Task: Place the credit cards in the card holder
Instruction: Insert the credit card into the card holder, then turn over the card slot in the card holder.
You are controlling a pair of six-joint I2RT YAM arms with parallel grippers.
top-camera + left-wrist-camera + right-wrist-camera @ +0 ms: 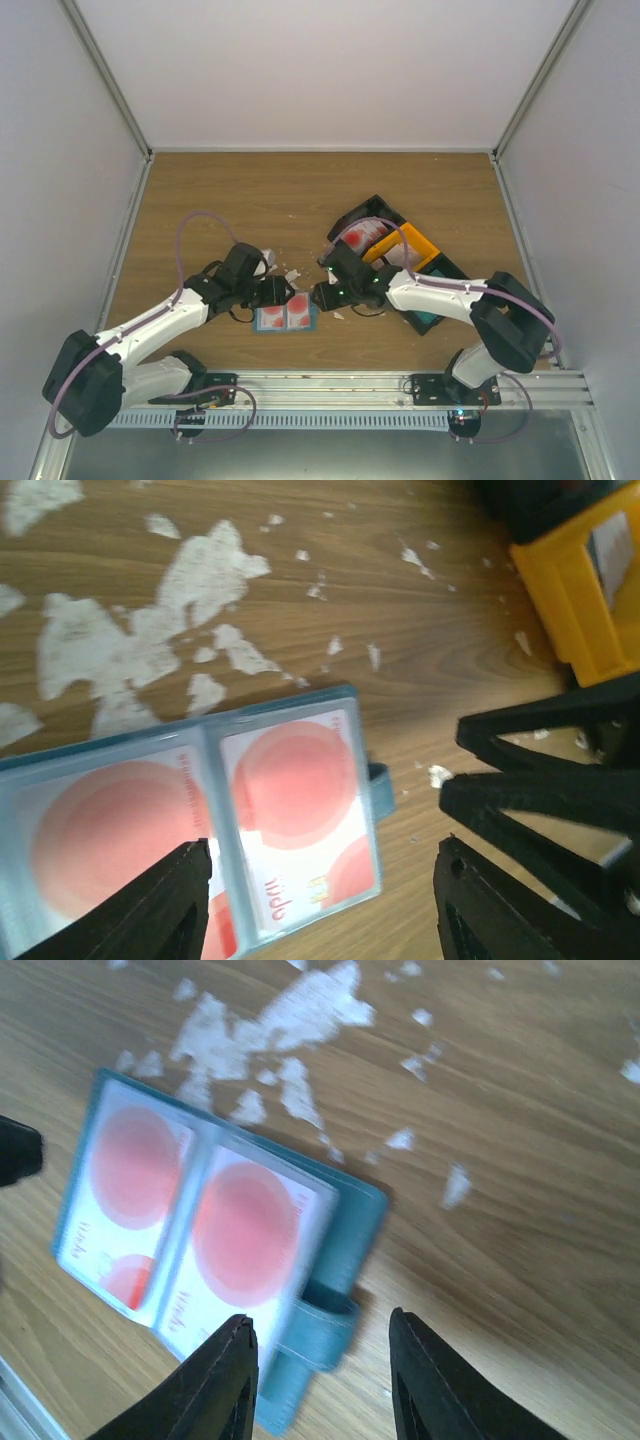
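Note:
The blue-teal card holder [313, 318] lies open on the wooden table between both arms. Two red-and-white credit cards sit in its clear pockets, one in the left half [110, 830] and one in the right half [295, 810]. My left gripper [325, 895] is open above the holder's far edge, its fingers either side of the right-hand pocket. My right gripper [320, 1360] is open too, and the holder's strap [325, 1330] lies between its fingers without being pinched. More red-and-white cards [362, 236] rest in the black tray.
Torn white scraps [130, 650] litter the wood beyond the holder. A black tray [372, 207] with an orange bin [412, 252] stands at the right, close behind the right arm. White walls enclose the table on three sides.

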